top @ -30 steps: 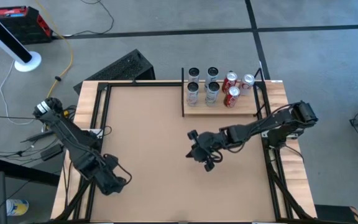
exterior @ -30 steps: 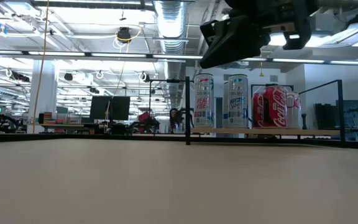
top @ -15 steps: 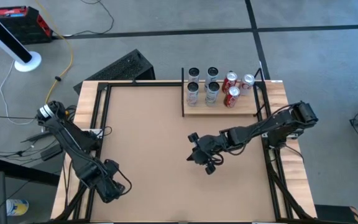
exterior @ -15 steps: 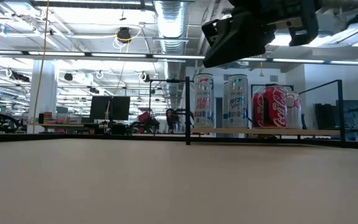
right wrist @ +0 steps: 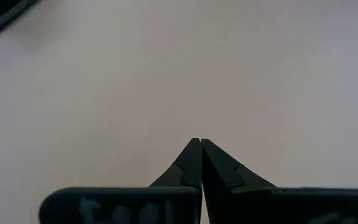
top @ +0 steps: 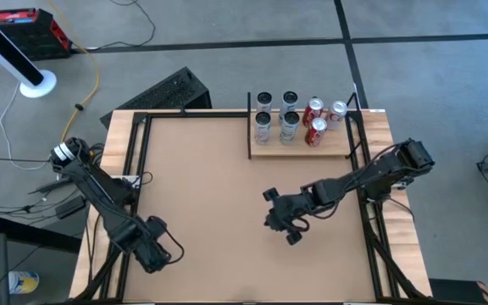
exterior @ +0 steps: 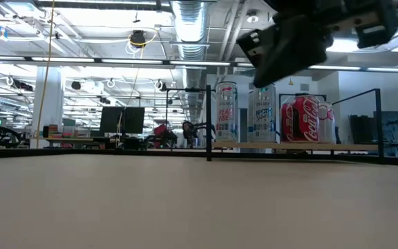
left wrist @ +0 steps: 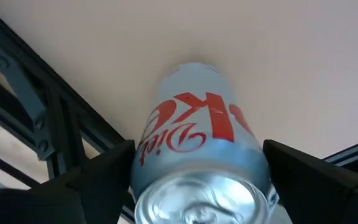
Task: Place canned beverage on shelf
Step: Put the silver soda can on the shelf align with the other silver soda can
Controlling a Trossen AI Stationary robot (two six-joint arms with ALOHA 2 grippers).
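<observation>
A silver Diet Coke can point(left wrist: 197, 149) stands between the two fingers of my left gripper point(top: 155, 251) at the table's near left corner. The gripper hides it in the high view. The pale shelf point(top: 339, 146) lies at the far right of the table with its black rail on the left end. It carries several upright cans, silver ones point(top: 276, 117) and red ones point(top: 320, 119), which also show in the low view point(exterior: 268, 114). My right gripper point(top: 283, 227) is shut and empty above the table's middle right, clear of the shelf. My left gripper has the Diet Coke can's round wall point(left wrist: 143, 163) between its two fingers, one on each side, just below the can's top rim. The fingers come from above, pointing down along the upright can. I cannot tell whether the can's bottom is on the table.
Black frame rails point(top: 134, 161) run along the table's left and right edges, the left one close beside my left gripper point(left wrist: 55, 130). The brown tabletop point(top: 202, 186) lies between the two grippers and the shelf.
My right gripper, shut throughout, has gone toward the table's near edge and a little to the right, away from the shelf. My left gripper has come down slightly at the table's near left corner.
</observation>
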